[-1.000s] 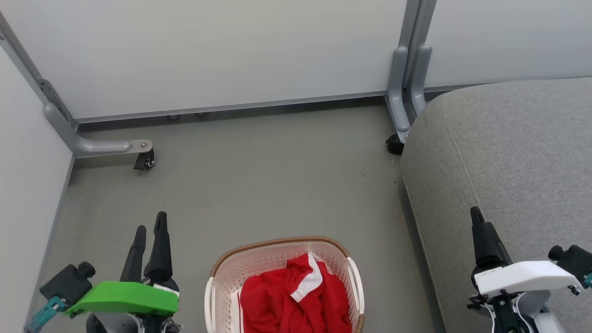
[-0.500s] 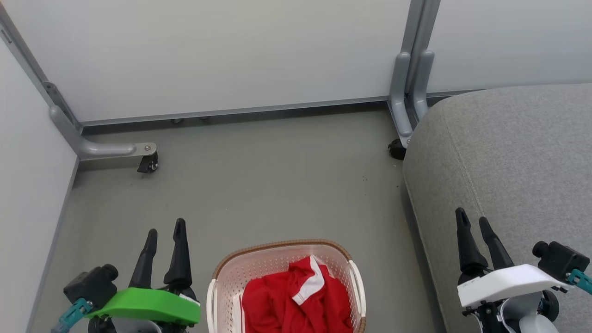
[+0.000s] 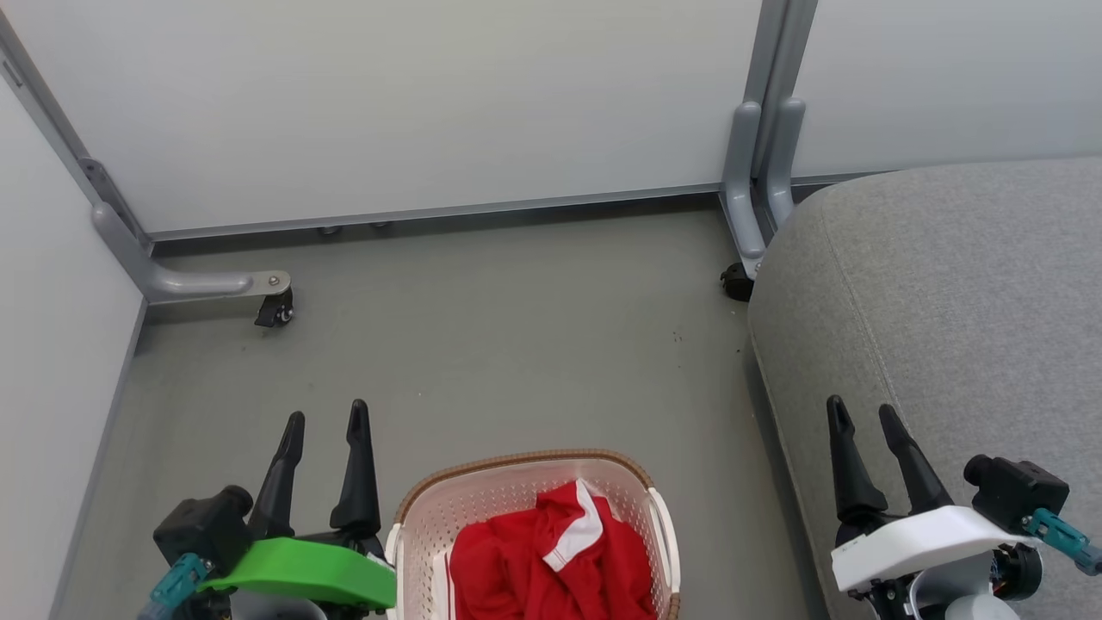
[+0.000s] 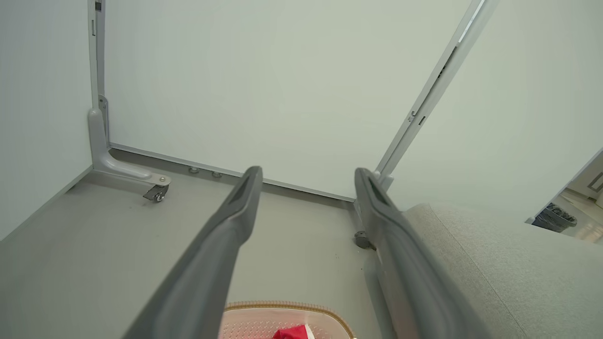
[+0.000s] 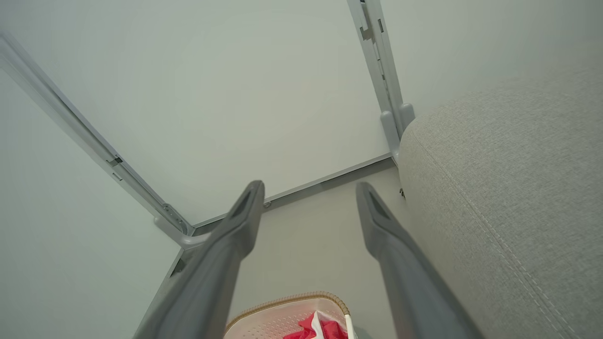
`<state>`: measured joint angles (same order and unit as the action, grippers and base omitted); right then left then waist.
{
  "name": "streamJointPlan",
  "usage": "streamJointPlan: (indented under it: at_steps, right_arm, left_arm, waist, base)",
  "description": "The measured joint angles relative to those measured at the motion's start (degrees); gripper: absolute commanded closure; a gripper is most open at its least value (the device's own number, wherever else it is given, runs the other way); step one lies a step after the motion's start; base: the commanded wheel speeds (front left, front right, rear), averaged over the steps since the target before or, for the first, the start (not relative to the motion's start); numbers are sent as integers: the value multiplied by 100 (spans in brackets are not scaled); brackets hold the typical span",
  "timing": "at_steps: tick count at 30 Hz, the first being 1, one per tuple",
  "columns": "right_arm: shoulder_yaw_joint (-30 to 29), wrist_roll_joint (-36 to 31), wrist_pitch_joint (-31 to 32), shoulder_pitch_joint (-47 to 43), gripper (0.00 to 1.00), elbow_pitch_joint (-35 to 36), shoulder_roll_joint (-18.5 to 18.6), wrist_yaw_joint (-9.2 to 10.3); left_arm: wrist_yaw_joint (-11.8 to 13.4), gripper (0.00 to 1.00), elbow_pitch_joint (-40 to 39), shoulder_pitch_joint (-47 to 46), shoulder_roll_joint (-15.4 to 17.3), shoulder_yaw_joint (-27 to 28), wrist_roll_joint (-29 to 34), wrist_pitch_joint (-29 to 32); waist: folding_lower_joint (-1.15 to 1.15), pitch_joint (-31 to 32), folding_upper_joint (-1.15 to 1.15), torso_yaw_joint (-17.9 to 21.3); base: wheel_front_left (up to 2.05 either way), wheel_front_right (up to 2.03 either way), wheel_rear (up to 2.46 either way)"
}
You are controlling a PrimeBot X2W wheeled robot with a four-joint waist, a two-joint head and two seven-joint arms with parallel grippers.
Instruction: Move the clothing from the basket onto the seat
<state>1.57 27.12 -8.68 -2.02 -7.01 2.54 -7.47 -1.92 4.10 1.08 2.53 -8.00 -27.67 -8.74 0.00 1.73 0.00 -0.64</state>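
The red clothing [image 3: 551, 560] with a white panel lies bunched in the cream basket [image 3: 424, 508] on the floor, at the bottom middle of the head view. The large grey seat [image 3: 964, 293] fills the right side. My left gripper [image 3: 327, 417] stands open just left of the basket, above the floor. My right gripper [image 3: 861, 412] is open over the seat's left edge, with nothing between its fingers. The left wrist view shows the basket [image 4: 287, 308] rim, a bit of the clothing [image 4: 289, 333] and the seat [image 4: 494, 268]. The right wrist view shows the basket [image 5: 287, 301], clothing [image 5: 313, 327] and seat [image 5: 509, 179].
White partition panels [image 3: 413, 103] close the back and left. Their grey feet with castors [image 3: 274, 308] stand on the grey floor [image 3: 516, 344], one [image 3: 736, 280] close to the seat's corner.
Both grippers have shifted inward toward the basket; the left one turned so both fingers show apart, and the right one moved left. The picture shifted slightly with the camera.
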Motion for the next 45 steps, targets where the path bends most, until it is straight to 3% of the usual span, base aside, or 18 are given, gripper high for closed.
streamJointPlan:
  at_steps: [45]
  right_arm:
    - [121,-2020,-555,-247,0,266,19,-1]
  left_arm:
    - [25,0,-321,307,13,-346,2229,-547]
  waist:
    - [0,155,0,-49]
  base:
    - [0,0,0]
